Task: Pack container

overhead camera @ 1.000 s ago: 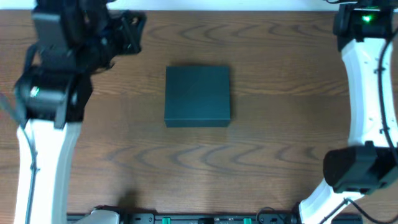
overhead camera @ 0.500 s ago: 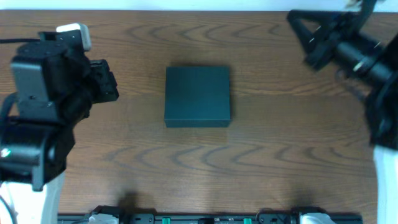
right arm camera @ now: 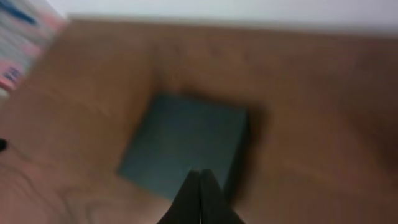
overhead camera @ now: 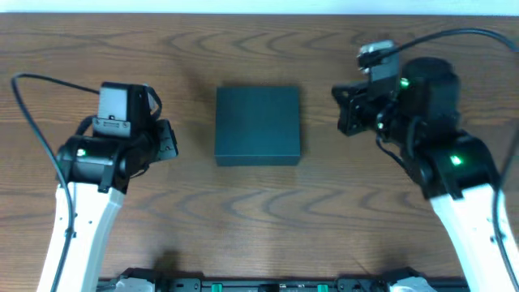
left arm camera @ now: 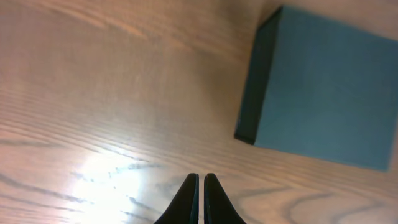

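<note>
The container, a dark teal square box with its lid down, lies flat in the middle of the wooden table. My left gripper hovers over bare wood to its left, shut and empty. In the left wrist view the container lies ahead and to the right of the closed fingertips. On the box's other side my right gripper is shut too, with nothing in it. The right wrist view is blurred; there the container lies just beyond the closed tips.
The table is brown wood grain, with a white wall along its back edge. Blurred coloured items show past the table's edge in the right wrist view. A dark rail runs along the front edge. A black cable loops off the left arm.
Both arms have swung in from the table's far corners and now flank the box, left and right. The container has not moved. Both grippers stayed shut.
</note>
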